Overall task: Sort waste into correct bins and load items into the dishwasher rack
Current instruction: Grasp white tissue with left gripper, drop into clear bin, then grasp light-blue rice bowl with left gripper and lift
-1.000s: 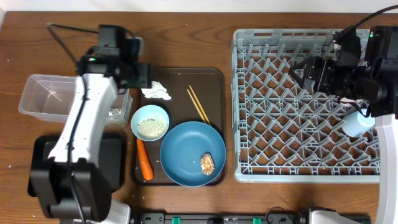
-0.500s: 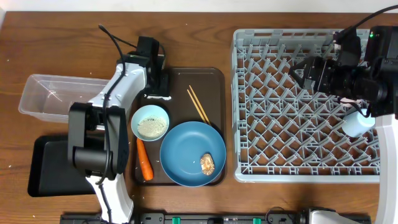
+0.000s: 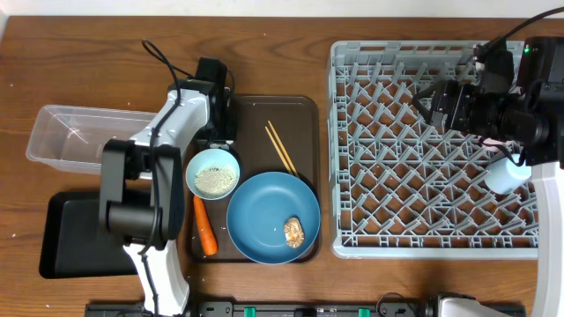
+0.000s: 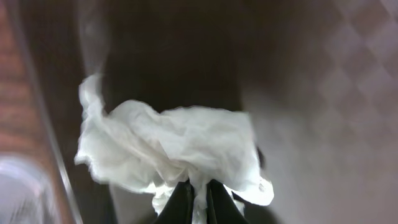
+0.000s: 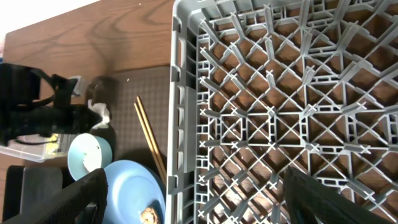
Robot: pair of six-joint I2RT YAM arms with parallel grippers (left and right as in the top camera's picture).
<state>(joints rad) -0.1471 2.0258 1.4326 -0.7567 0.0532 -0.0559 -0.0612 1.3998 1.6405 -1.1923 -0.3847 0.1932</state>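
Observation:
My left gripper point(image 4: 199, 186) is shut on the crumpled white napkin point(image 4: 174, 149), pinching its lower fold just above the back left corner of the brown serving tray point(image 3: 304, 114). In the overhead view the left gripper point(image 3: 220, 132) hides the napkin. On the tray lie the chopsticks point(image 3: 282, 148), a pale blue bowl point(image 3: 212, 173) of rice, a carrot point(image 3: 204, 226) and the dark blue plate point(image 3: 264, 211) with a brown food lump point(image 3: 293, 231). My right gripper point(image 3: 432, 101) hangs open over the grey rack point(image 3: 397, 176), holding nothing. A pale blue cup point(image 3: 507, 174) sits in the rack's right side.
The clear tub point(image 3: 70, 136) stands at the far left, with the black tray point(image 3: 75, 233) in front of it. My left arm stretches from the front edge up between these bins and the serving tray. The rack's left wall point(image 5: 180, 124) borders the serving tray.
My left arm came down at the tray's back left corner, and its jaws went from open to shut on the napkin. The right arm stayed still.

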